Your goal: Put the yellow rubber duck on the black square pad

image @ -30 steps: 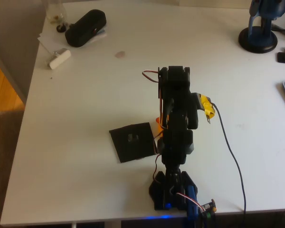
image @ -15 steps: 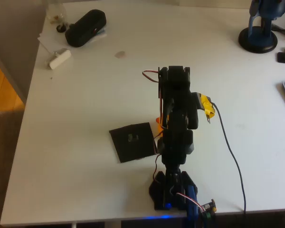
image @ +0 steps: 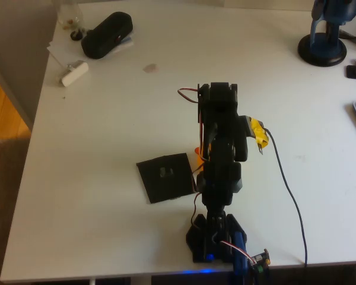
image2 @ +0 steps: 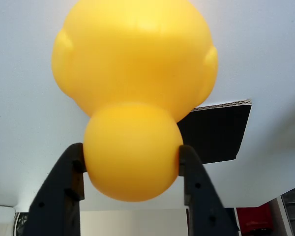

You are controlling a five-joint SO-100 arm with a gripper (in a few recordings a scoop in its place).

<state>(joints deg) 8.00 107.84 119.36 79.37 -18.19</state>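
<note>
In the wrist view the claw (image2: pixel 132 162) is clenched on the head of the yellow rubber duck (image2: pixel 135 88), 1 finger on each side. From overhead, the duck (image: pixel 197 155) peeks out beside the black square pad (image: pixel 165 177), near the table's (image: pixel 107 119) middle.

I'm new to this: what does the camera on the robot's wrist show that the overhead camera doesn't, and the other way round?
The wrist view shows up close the small rounded yellow rubber duck with the two dark fingers of the gripper pressed against its head.

The overhead view shows the whole white table, the black arm, a bulky black oblong case far off and a blue stand; the arm covers most of the duck, leaving an orange sliver.

Both show the thin flat black square pad, bare, beside the duck.
</note>
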